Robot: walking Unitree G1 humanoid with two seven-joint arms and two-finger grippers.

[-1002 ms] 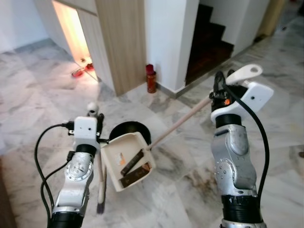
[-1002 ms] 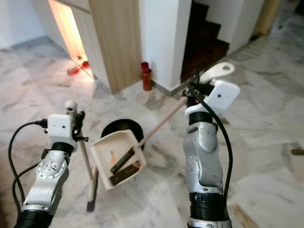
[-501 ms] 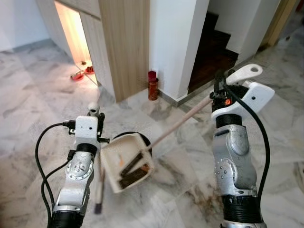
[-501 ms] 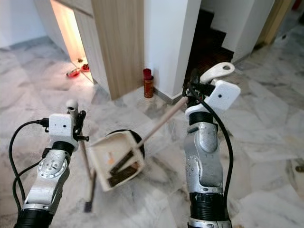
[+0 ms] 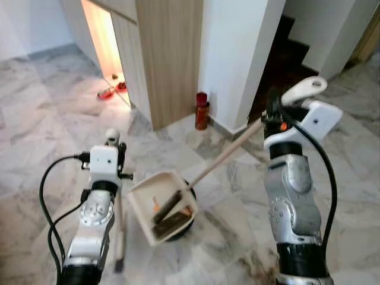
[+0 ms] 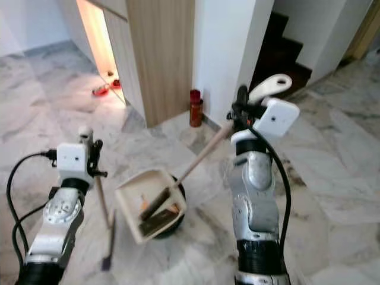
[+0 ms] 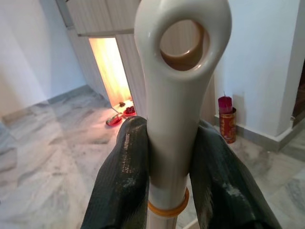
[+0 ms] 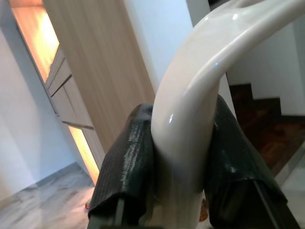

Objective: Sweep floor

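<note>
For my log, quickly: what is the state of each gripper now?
Left gripper: closed on the broom handle.
Right gripper: closed on the dustpan handle.

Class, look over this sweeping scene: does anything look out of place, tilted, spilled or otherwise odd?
The cream dustpan, held by the right gripper, hangs tilted above the marble floor, debris inside, none visibly spilled. The left gripper holds the broom.

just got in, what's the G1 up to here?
It is carrying swept-up debris over the marble floor. The left gripper is shut on a broom handle, and the right gripper is shut on the long handle of a dustpan. The pan holds some dark debris and sits tilted over a black round object.
</note>
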